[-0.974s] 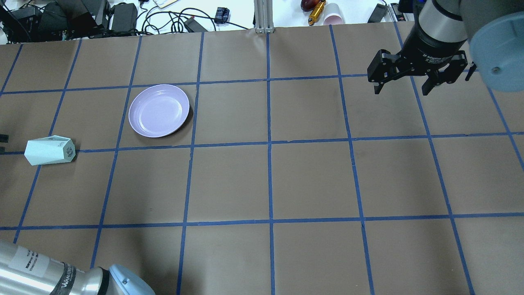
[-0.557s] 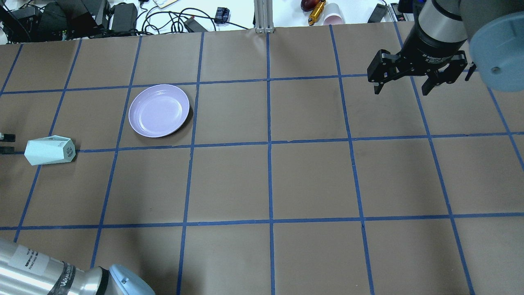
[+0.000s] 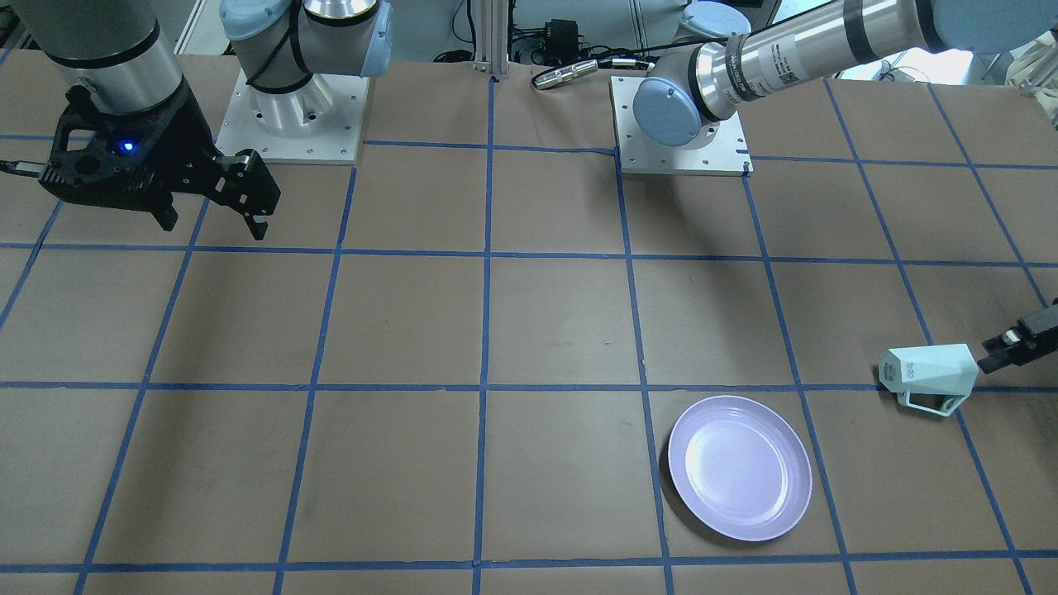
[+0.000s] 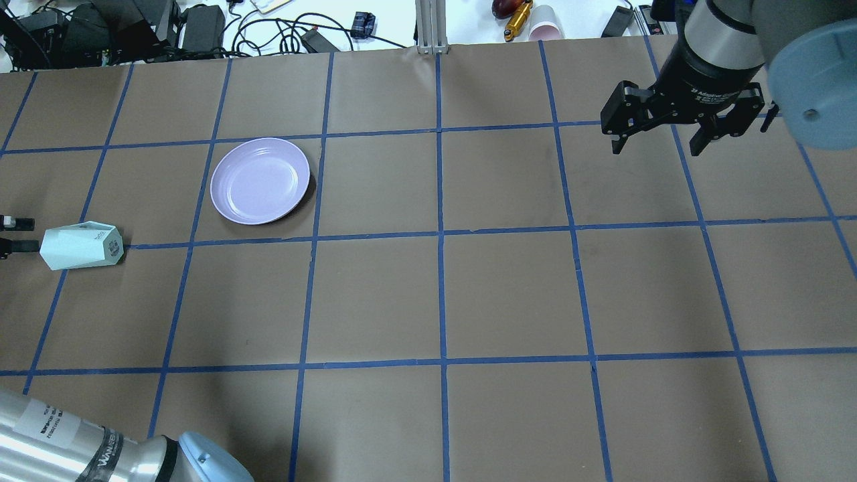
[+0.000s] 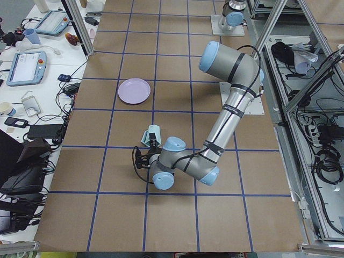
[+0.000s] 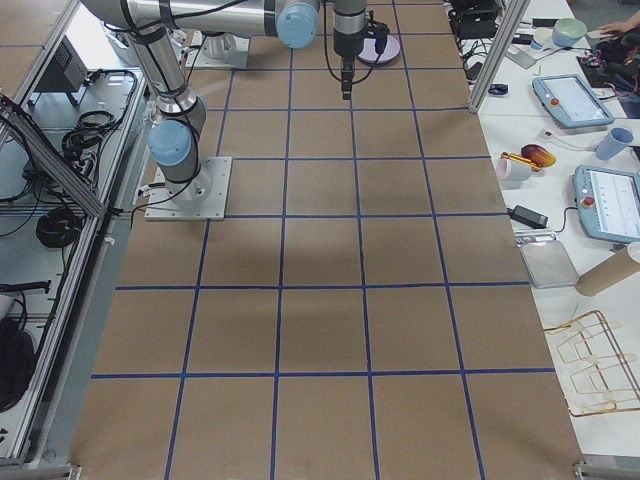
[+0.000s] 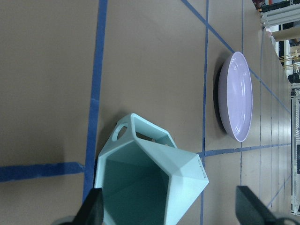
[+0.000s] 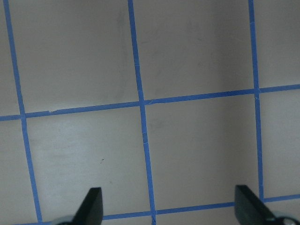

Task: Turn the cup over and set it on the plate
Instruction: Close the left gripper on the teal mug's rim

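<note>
The mint-green cup (image 4: 82,246) lies on its side near the table's left edge, base toward the plate and handle away from the robot. It also shows in the front view (image 3: 926,374) and the left side view (image 5: 154,134). In the left wrist view its open mouth (image 7: 150,187) faces the camera. My left gripper (image 4: 19,234) is open, low at the cup's mouth, with one fingertip (image 3: 992,360) at the rim. The lavender plate (image 4: 260,180) sits empty just beyond the cup on the right, seen also from the front (image 3: 738,467). My right gripper (image 4: 656,148) is open and empty, high over the far right.
Cables, power bricks and a pink cup (image 4: 546,30) lie beyond the table's far edge. The two arm bases (image 3: 281,116) stand on the robot's side. My left arm's elbow (image 4: 201,462) juts in at the near left corner.
My left gripper's fingertips have moved right from the table's edge up to the cup's open end. The cup, the plate and the right arm have not moved.
</note>
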